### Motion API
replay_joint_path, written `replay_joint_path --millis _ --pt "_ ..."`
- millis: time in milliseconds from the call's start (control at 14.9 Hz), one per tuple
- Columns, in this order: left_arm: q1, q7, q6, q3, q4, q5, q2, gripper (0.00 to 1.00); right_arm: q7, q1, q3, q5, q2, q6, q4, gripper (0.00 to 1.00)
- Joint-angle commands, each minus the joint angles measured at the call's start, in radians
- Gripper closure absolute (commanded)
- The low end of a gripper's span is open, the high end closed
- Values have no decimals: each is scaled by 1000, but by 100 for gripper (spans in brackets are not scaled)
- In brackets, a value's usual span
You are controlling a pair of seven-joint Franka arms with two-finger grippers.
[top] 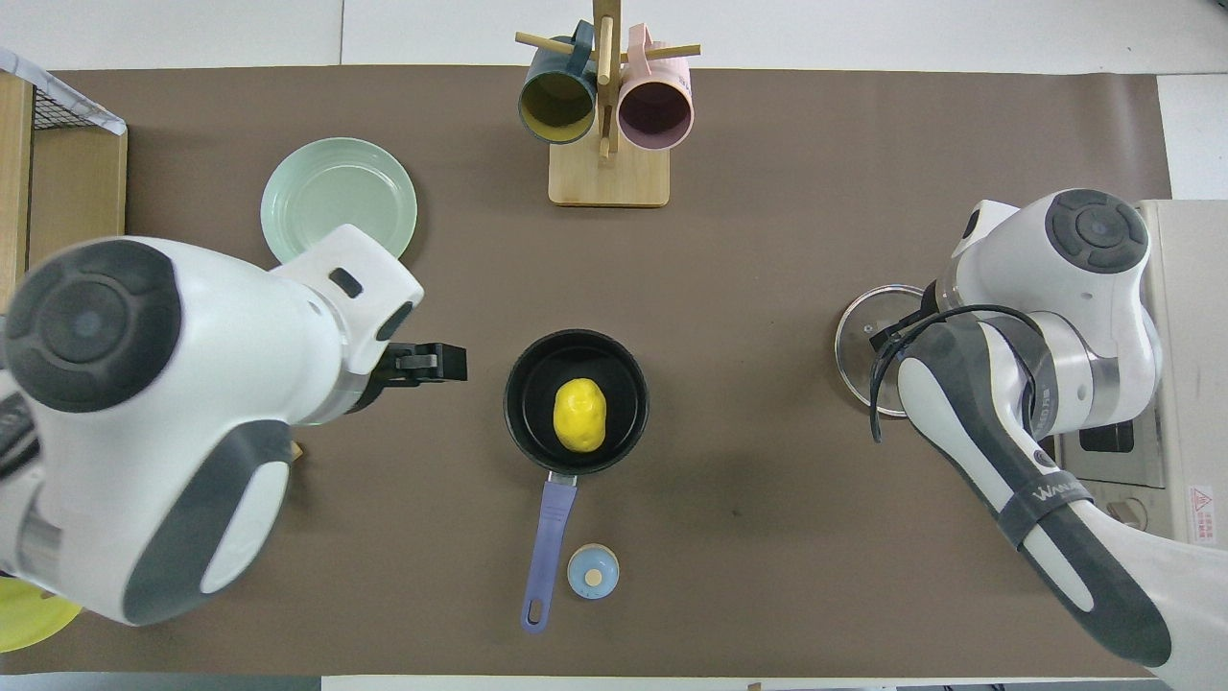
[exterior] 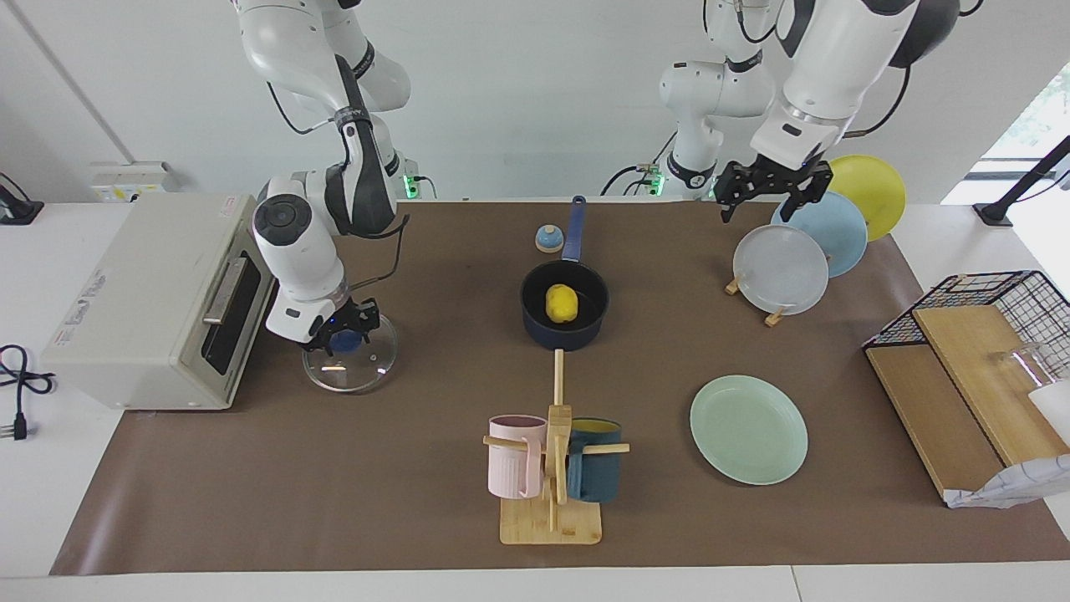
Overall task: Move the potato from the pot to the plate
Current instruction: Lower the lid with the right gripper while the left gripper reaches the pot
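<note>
The yellow potato (exterior: 561, 303) lies in the navy pot (exterior: 568, 336) at the middle of the mat; the overhead view shows the potato (top: 579, 414) on the pot's black inside (top: 523, 403). The mint-green plate (exterior: 748, 429) lies flat, farther from the robots, toward the left arm's end, and is partly covered in the overhead view (top: 326, 187). My left gripper (exterior: 771, 196) is open and empty, up in the air near the plate rack, apart from the pot; in the overhead view it (top: 443, 363) shows beside the pot. My right gripper (exterior: 341, 334) is opening at the blue knob of a glass lid (exterior: 347, 368).
A toaster oven (exterior: 150, 301) stands at the right arm's end beside the lid. A mug stand (exterior: 552, 468) with a pink and a teal mug stands farther out than the pot. A rack holds grey, blue and yellow plates (exterior: 780, 269). A small blue knob (exterior: 548, 239) lies by the pot handle. A wire basket with boards (exterior: 986, 334) stands at the left arm's end.
</note>
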Motion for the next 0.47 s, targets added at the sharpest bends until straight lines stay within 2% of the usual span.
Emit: replay_joint_path --millis 0,201,402 --pt "-104 -108 181 20 -48 -10 100 0 -21 -20 14 21 -31 8 -7 0" --pt "-138 -115 210 20 -51 -10 145 0 -18 -6 14 23 -68 -112 111 0" --pt "-158 -155 265 20 -56 -10 202 0 6 -8 14 27 -82 -338 302 0"
